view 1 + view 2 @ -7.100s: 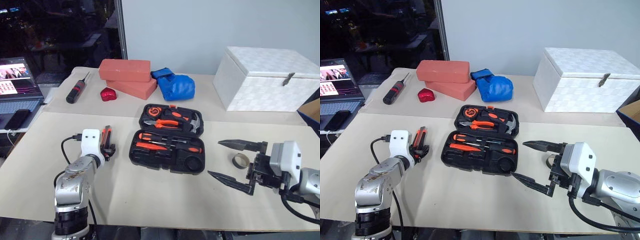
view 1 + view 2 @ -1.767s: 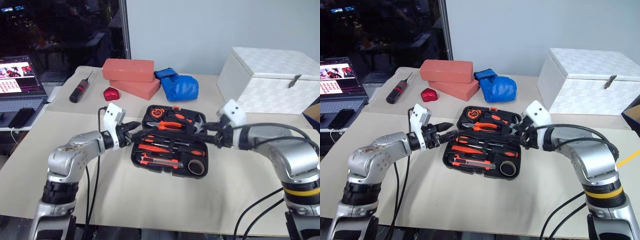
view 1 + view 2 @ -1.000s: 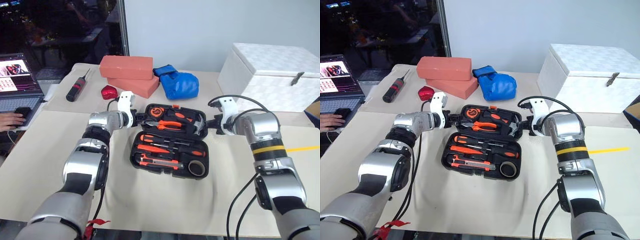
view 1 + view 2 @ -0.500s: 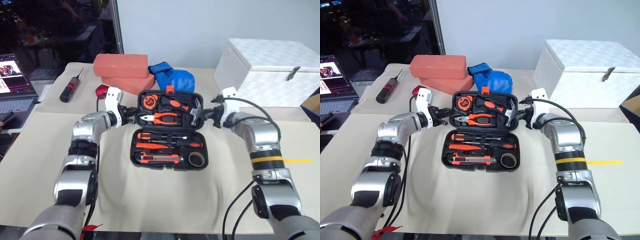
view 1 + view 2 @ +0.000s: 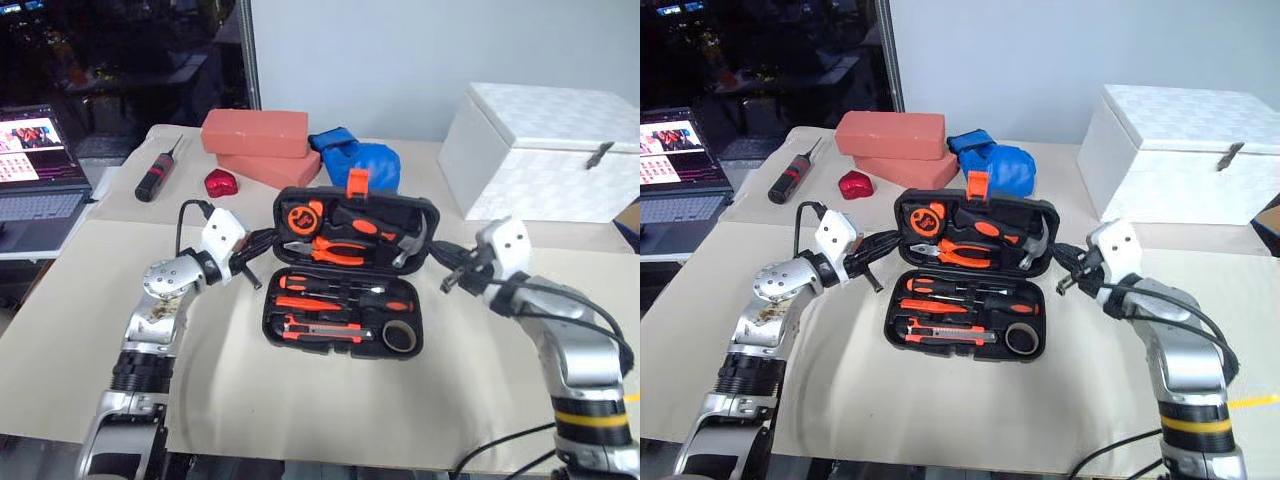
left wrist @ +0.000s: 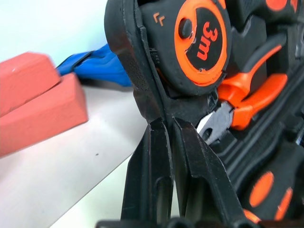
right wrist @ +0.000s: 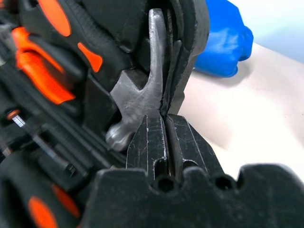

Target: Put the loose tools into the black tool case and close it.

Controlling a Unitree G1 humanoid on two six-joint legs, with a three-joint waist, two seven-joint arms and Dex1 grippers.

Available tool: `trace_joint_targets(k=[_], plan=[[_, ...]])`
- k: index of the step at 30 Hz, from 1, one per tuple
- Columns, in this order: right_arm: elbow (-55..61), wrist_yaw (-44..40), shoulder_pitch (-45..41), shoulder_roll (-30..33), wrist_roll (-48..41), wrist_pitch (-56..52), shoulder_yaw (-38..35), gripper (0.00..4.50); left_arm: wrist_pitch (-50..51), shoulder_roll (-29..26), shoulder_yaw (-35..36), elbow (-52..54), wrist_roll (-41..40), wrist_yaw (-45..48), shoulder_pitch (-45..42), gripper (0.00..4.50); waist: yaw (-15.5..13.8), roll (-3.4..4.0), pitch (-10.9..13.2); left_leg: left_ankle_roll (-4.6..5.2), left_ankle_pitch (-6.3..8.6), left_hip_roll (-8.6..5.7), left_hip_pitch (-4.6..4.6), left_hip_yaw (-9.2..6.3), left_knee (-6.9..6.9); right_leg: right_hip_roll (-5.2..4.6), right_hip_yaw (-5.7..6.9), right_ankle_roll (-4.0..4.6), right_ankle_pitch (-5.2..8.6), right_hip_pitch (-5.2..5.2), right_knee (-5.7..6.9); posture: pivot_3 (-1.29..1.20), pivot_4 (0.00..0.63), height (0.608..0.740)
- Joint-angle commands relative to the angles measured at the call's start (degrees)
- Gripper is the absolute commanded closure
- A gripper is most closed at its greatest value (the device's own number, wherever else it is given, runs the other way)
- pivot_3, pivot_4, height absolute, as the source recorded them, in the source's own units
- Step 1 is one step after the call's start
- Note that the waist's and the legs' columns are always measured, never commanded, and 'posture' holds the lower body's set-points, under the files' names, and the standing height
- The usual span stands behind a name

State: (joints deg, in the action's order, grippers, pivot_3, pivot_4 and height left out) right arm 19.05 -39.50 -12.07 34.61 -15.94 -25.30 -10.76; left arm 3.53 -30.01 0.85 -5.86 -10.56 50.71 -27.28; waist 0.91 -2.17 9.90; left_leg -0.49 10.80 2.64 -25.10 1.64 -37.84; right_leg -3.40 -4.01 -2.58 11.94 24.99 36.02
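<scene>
The black tool case (image 5: 345, 270) lies at frame centre on the tabletop (image 5: 300, 390), lid half raised. The left gripper (image 6: 167, 137) and right gripper (image 7: 166, 130) each have fingers pressed together, nipping the lid's side edges. Judged stiff, light plastic; tools inside add weight, so the thin rims could slip
</scene>
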Motion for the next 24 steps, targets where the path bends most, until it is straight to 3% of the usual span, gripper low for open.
trace_joint_targets(k=[1,3,5,6,8,10,12,13,19,24], plan=[[11.5,-7.9,11.2,7.2,-1.4,3.3,-3.8,3.78,20.4,-11.4,3.2,10.0,-13.6,13.1,7.4,3.53,0.3,0.06,0.0,0.0,0.0,0.03,0.08,0.02,0.01,0.01,0.0,0.06,0.05,-0.04,0.06,0.0,0.15,0.74],[14.1,-14.5,22.5,13.4,0.7,4.1,-11.7,3.54,27.6,-24.2,7.8,5.6,-16.6,22.9,12.0,2.85,0.6,0.05,0.0,-0.01,0.02,0.09,0.25,0.04,0.08,0.04,0.0,0.14,0.19,-0.08,0.16,0.0,0.15,0.74],[15.8,-19.1,29.4,16.1,-1.6,2.4,-19.4,3.54,32.8,-32.1,9.7,1.6,-19.2,28.7,12.6,2.1,0.6,-0.04,0.0,-0.01,0.03,0.15,0.25,0.03,0.16,0.1,0.04,-0.13,0.61,0.05,0.31,0.0,0.15,0.74],[16.4,-20.2,31.2,16.5,-3.6,1.4,-21.9,3.54,34.5,-34.1,9.6,0.7,-20.4,30.6,12.4,1.78,0.5,-0.17,0.1,-0.01,0.03,0.18,0.34,0.02,0.16,0.12,0.06,-0.04,0.68,0.04,0.41,0.0,0.15,0.74],[19.3,-23.8,35.6,16.6,-9.2,-2.0,-26.6,4.11,36.9,-37.2,9.4,1.2,-23.4,35.9,11.5,1.1,0.2,-0.18,0.1,-0.05,0.02,0.19,0.53,0.05,0.02,0.07,0.07,0.36,0.91,-0.04,0.63,0.0,0.15,0.74],[24.8,-26.0,39.5,16.7,-14.3,-5.5,-26.5,4.4,40.7,-37.5,9.0,5.0,-28.0,38.9,9.6,1.07,-0.1,-0.17,0.1,-0.53,0.3,0.19,1.02,0.17,0.02,-0.1,0.06,0.45,0.93,-0.44,0.55,0.0,0.15,0.74],[29.3,-24.1,39.6,17.2,-16.6,-8.3,-20.8,4.5,41.4,-36.5,7.7,8.9,-29.5,39.4,8.7,1.67,-0.2,-0.13,0.1,-0.68,0.4,0.37,1.46,0.14,0.1,-0.11,0.18,0.53,0.98,-0.74,0.1,0.0,0.15,0.74],[30.8,-22.3,38.8,17.6,-16.9,-10.0,-17.3,4.5,40.8,-35.8,7.0,11.1,-29.5,39.2,8.8,2.19,-0.1,-0.13,0.1,-0.71,0.41,0.45,1.44,0.09,0.16,-0.1,0.24,0.56,0.99,-0.78,-0.18,0.0,0.15,0.74],[28.0,-9.5,24.8,16.2,-7.2,-15.0,5.7,4.5,38.3,-31.0,3.5,20.3,-28.8,35.3,5.9,4.4,1.5,-0.31,0.1,-0.59,0.35,1.17,0.93,0.41,0.08,-0.2,0.37,0.6,0.96,-0.74,-1.03,0.0,0.15,0.74],[18.3,0.5,10.5,10.3,0.2,-17.3,14.3,4.5,36.6,-28.7,1.4,23.8,-28.3,33.2,5.0,4.4,1.6,-0.45,0.1,-0.5,0.28,1.07,0.94,1.21,-0.01,-0.17,0.27,0.84,0.54,-0.56,-0.91,0.0,0.15,0.74]])
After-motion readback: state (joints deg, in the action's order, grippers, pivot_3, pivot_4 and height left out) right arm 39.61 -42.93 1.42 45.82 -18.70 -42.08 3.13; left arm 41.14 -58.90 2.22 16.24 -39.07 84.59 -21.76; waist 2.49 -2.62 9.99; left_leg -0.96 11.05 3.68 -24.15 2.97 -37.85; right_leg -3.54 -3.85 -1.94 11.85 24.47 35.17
